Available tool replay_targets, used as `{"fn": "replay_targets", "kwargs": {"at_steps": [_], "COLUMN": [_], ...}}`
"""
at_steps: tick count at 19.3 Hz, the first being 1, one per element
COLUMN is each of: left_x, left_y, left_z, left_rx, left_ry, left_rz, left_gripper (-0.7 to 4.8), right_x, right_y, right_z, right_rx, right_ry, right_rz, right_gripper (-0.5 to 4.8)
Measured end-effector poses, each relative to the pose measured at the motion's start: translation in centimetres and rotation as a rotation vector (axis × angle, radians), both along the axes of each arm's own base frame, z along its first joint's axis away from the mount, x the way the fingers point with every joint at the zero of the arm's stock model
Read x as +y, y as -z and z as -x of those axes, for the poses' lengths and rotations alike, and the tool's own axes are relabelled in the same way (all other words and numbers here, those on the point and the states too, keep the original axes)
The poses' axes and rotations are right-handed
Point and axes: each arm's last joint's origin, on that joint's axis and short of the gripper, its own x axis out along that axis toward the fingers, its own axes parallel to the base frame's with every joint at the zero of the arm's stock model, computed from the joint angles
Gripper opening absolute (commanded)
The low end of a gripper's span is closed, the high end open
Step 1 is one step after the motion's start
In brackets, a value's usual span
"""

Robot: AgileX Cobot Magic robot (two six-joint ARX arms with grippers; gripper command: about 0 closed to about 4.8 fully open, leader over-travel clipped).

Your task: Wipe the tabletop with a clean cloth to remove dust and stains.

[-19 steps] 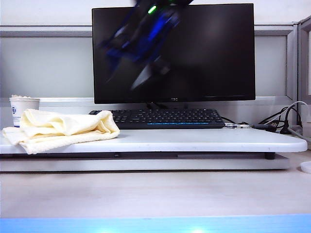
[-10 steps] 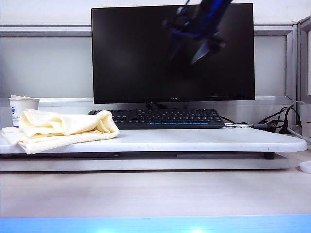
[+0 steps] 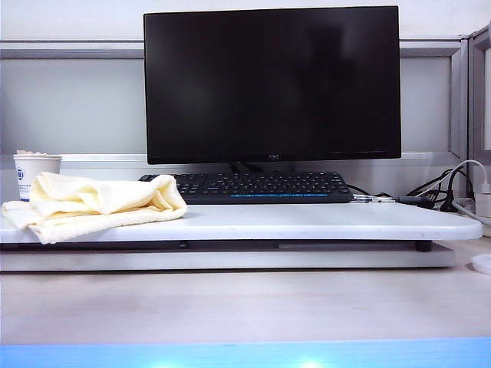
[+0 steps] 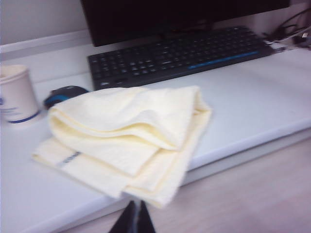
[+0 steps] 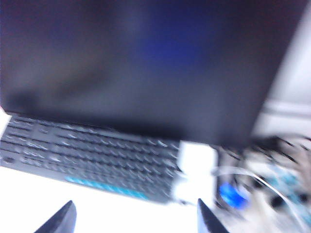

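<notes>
The cloth (image 4: 129, 141) lies near the left hand (image 4: 132, 218), fingertips together; the right hand (image 5: 136, 218) gapes, well apart.

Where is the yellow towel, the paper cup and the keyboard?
cloth (image 3: 96, 203), exterior view, middle of its folds.
paper cup (image 3: 34, 165), exterior view, its side wall.
keyboard (image 4: 180, 53), left wrist view, middle keys.

The left pincer (image 4: 132, 219) showed as two dark, tapered fingertips pressed together; the right pincer (image 5: 133, 218) showed two dark, pointed, blurred fingertips (image 5: 60, 219) set wide apart.
</notes>
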Motion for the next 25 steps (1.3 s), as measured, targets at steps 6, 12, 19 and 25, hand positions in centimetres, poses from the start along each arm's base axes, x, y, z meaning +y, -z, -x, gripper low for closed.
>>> {"fn": "replay_targets", "kwargs": {"at_steps": [6,12,19,25], "left_x": [0.6,0.9,1.1,1.1], "left_y": [-0.6,-0.9,-0.6,-0.7], "left_z": [-0.1,-0.1,-0.1,-0.1], "left_rx": [-0.058,-0.101,-0.062,-0.07], "left_ry": [-0.227,-0.329,-0.377,-0.378], "left_rz": [-0.002,-0.033,-0.011,-0.009], "left_gripper": [-0.06,-0.06,-0.06,-0.06], "right_x": [-2.8,-3.4,-3.8,-4.0], "right_y": [0.1,6.7,13.7,17.1], "right_z": [8.2,16.6,23.0,25.9], "right_rx": [-0.041,-0.054,-0.14,-0.163], "right_ry": [0.038,0.048,0.069,0.084], "right_rz": [0.011,-0.017,-0.098,-0.166], "right_gripper": [2.72,2.69,2.09,1.97]}}
